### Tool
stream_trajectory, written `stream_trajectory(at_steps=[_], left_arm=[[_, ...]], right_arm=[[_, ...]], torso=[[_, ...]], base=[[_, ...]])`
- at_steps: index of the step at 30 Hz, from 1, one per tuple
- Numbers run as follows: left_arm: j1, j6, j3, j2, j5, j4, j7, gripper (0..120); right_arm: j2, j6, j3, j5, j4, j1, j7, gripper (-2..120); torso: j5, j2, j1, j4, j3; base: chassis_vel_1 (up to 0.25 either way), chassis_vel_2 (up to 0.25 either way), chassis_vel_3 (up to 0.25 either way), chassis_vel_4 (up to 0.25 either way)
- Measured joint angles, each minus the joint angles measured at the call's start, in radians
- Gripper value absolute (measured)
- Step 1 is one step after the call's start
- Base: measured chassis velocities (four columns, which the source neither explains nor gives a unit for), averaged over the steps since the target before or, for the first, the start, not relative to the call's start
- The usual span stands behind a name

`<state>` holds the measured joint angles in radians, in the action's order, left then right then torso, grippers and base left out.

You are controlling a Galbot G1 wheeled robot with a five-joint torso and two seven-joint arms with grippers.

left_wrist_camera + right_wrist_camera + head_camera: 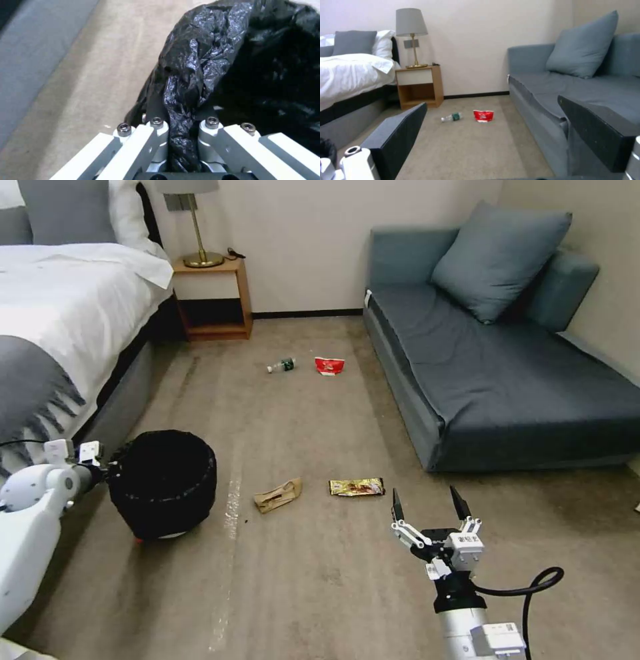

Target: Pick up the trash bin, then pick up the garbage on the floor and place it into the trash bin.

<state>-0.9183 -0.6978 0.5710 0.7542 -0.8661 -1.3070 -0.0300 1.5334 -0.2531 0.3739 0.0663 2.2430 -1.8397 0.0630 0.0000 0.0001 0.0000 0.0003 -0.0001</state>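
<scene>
While the left gripper (181, 117) is clamping its fingers (156, 125) together on the crinkled black liner at the rim of the trash bin (163, 483), the bin is hanging tilted above the carpet (300, 593) right at that gripper's tip, its mouth opening toward the camera in the head view and a sliver of reddish base edge showing underneath. In the left wrist view a twisted fold of the black plastic is running between the two metal fingers, and the rest of the bag-covered bin is spreading out just beyond them. The right gripper (427, 503) is hovering above the carpet with its dark fingers spread wide and nothing between them. Just ahead of its fingertips and slightly toward the bin, the gold snack wrapper (357, 487) is lying flat, and the crumpled brown paper bag (278, 495) is lying beside that wrapper, between it and the bin. Much farther ahead of the right gripper, the red-and-white snack packet (329, 366) and the small plastic bottle (281, 365) are resting near each other on the carpet, between the wooden nightstand (213, 300) and the grey sofa (493, 360). The bed (60, 313) is standing close behind the left gripper and the bin.
</scene>
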Motion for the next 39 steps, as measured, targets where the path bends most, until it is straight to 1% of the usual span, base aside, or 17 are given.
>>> stream_trajectory(at_steps=[3,5,7,9,10,14,15,16,18,19,23,25,28,31,34,35,39], left_arm=[[-0.037,-0.003,0.008,-0.003,-0.029,-0.045,0.000,7],[-0.108,-0.008,0.019,-0.006,-0.079,-0.126,-0.001,7],[-0.129,-0.010,0.023,-0.006,-0.088,-0.146,-0.001,7],[-0.192,-0.015,0.057,-0.002,-0.108,-0.200,-0.003,7],[-0.192,-0.015,0.057,-0.002,-0.108,-0.200,-0.003,7],[-0.297,-0.026,0.113,0.004,-0.151,-0.295,-0.008,7],[-0.297,-0.026,0.113,0.004,-0.151,-0.295,-0.008,7],[-0.317,-0.027,0.129,0.006,-0.159,-0.314,-0.011,7],[-0.385,-0.032,0.202,0.021,-0.184,-0.366,-0.016,7],[-0.385,-0.032,0.202,0.021,-0.184,-0.366,-0.016,7],[-0.492,-0.038,0.307,0.059,-0.192,-0.462,-0.020,7],[-0.515,-0.039,0.326,0.070,-0.192,-0.486,-0.020,7],[-0.591,-0.039,0.404,0.114,-0.186,-0.566,-0.021,7],[-0.623,-0.039,0.432,0.134,-0.176,-0.599,-0.019,7],[-0.698,-0.035,0.486,0.188,-0.129,-0.667,-0.023,7],[-0.698,-0.035,0.486,0.188,-0.129,-0.667,-0.023,7],[-0.755,-0.035,0.513,0.246,-0.109,-0.707,-0.027,7]], right_arm=[[0.000,-0.001,-0.002,0.001,-0.001,0.001,0.000,100],[-0.004,-0.003,-0.003,0.002,-0.004,0.001,0.000,100],[-0.005,-0.003,-0.003,0.002,-0.005,0.002,0.000,100],[-0.009,-0.005,-0.003,0.002,-0.009,0.002,0.000,100],[-0.009,-0.005,-0.003,0.002,-0.009,0.002,0.000,100],[-0.015,-0.010,-0.003,0.002,-0.020,0.003,0.001,100],[-0.015,-0.010,-0.003,0.002,-0.020,0.003,0.001,100],[-0.016,-0.011,-0.003,0.002,-0.023,0.004,0.002,100],[-0.019,-0.013,-0.002,0.001,-0.029,0.006,0.003,100],[-0.019,-0.013,-0.002,0.001,-0.029,0.006,0.003,100],[-0.023,-0.015,-0.002,-0.006,-0.042,0.014,0.005,100],[-0.024,-0.016,-0.003,-0.006,-0.046,0.018,0.006,100],[-0.024,-0.016,-0.010,-0.008,-0.058,0.028,0.008,100],[-0.025,-0.016,-0.013,-0.008,-0.064,0.032,0.008,100],[-0.026,-0.030,-0.017,-0.011,-0.072,0.037,0.009,100],[-0.026,-0.030,-0.017,-0.011,-0.072,0.037,0.009,100],[-0.029,-0.044,-0.017,-0.018,-0.077,0.039,0.002,100]], torso=[[-0.0001,0.000,0.000,-0.0002,0.000],[-0.0001,0.000,0.000,-0.0006,0.000],[-0.0001,0.000,0.000,-0.0006,0.000],[-0.0001,0.000,0.000,-0.0004,0.000],[-0.0001,0.000,0.000,-0.0004,0.000],[-0.0001,0.000,0.000,-0.0003,0.000],[-0.0001,0.000,0.000,-0.0003,0.000],[-0.0001,0.000,0.000,-0.0005,0.000],[0.0000,0.000,0.000,-0.0005,0.000],[0.0000,0.000,0.000,-0.0005,0.000],[0.0001,0.000,0.000,-0.0002,0.000],[0.0000,0.000,0.000,-0.0002,0.000],[0.0001,0.000,0.000,-0.0002,0.000],[0.0001,0.000,0.000,-0.0002,0.000],[0.0002,0.000,0.000,-0.0005,0.000],[0.0002,0.000,0.000,-0.0005,0.000],[0.0002,0.000,0.000,0.0000,0.000]], base=[[0.000,0.000,0.000,0.000],[0.000,0.000,0.000,0.000],[0.000,0.000,0.000,0.000],[0.000,0.000,0.000,0.000],[0.000,0.000,0.000,0.000],[0.000,0.000,0.000,0.000],[0.000,0.000,0.000,0.000],[0.000,0.000,0.000,0.000],[0.000,0.000,0.000,0.000],[0.000,0.000,0.000,0.000],[0.000,0.000,0.000,0.000],[0.000,0.000,0.000,0.000],[0.000,0.000,0.000,0.000],[0.000,0.000,0.000,0.000],[0.000,0.000,0.000,0.000],[0.000,0.000,0.000,0.000],[0.000,0.000,0.000,0.000]])
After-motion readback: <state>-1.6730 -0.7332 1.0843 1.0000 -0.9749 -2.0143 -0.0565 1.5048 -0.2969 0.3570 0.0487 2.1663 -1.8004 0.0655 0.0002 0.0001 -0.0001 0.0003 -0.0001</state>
